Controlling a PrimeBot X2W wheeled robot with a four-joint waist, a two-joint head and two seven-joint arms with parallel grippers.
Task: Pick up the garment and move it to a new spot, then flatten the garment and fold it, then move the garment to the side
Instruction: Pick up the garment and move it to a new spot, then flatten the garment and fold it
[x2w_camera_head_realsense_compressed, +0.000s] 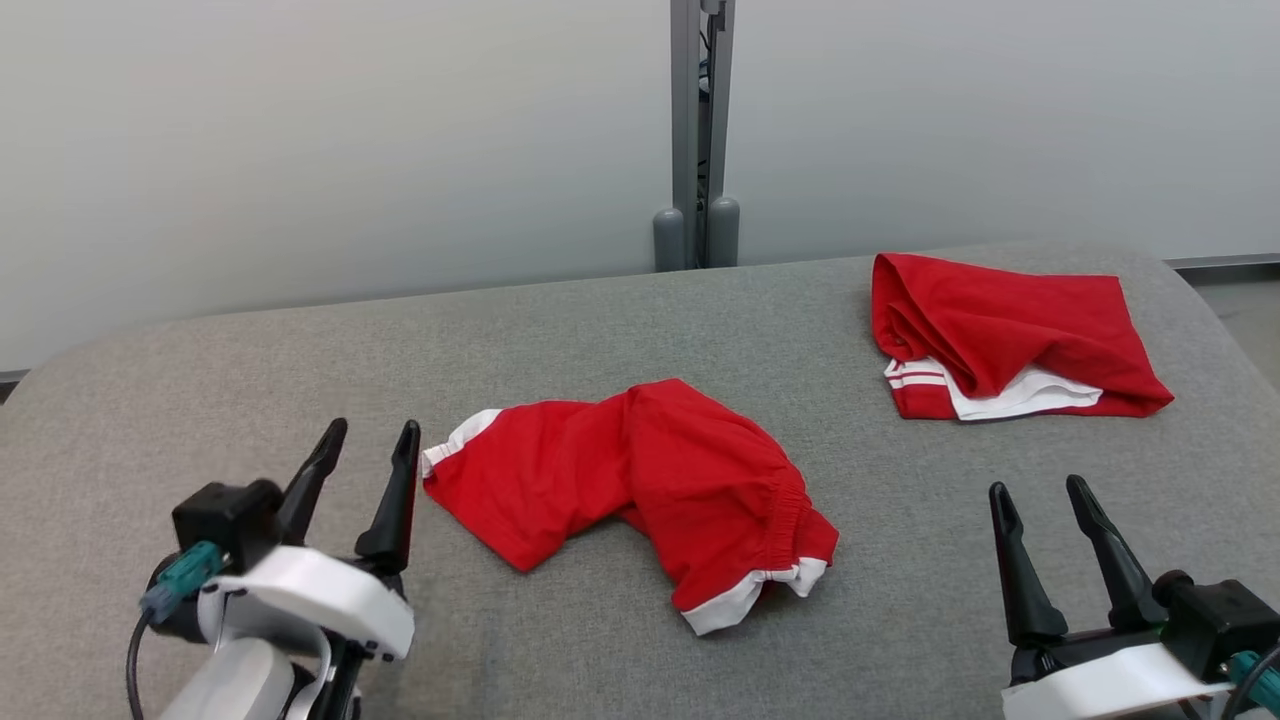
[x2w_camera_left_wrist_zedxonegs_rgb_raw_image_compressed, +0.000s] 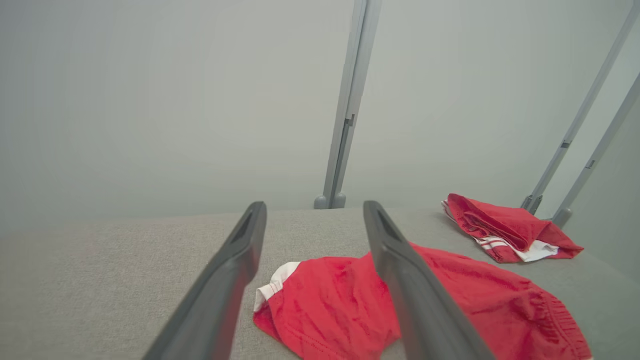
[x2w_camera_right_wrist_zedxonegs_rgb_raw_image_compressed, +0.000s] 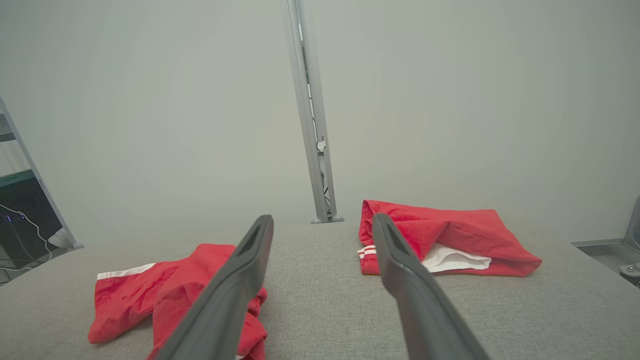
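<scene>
A crumpled pair of red shorts with white hem bands (x2w_camera_head_realsense_compressed: 640, 485) lies in the middle of the grey padded table (x2w_camera_head_realsense_compressed: 600, 320); the same shorts (x2w_camera_left_wrist_zedxonegs_rgb_raw_image_compressed: 350, 305) (x2w_camera_right_wrist_zedxonegs_rgb_raw_image_compressed: 165, 295) show low in both wrist views. My left gripper (x2w_camera_head_realsense_compressed: 372, 438) stands open at the lower left, its tips just left of the shorts' white-banded leg, holding nothing. Open and empty too, my right gripper (x2w_camera_head_realsense_compressed: 1040, 492) sits at the lower right, well clear of the cloth. The left fingers (x2w_camera_left_wrist_zedxonegs_rgb_raw_image_compressed: 235, 270) and right fingers (x2w_camera_right_wrist_zedxonegs_rgb_raw_image_compressed: 400, 270) frame each wrist view.
A second red garment with white trim (x2w_camera_head_realsense_compressed: 1005, 335) (x2w_camera_left_wrist_zedxonegs_rgb_raw_image_compressed: 510, 227) (x2w_camera_right_wrist_zedxonegs_rgb_raw_image_compressed: 445, 240) lies folded at the table's far right. A grey post (x2w_camera_head_realsense_compressed: 698, 130) rises behind the far edge against a pale wall. The table's rounded corners curve away at left and right.
</scene>
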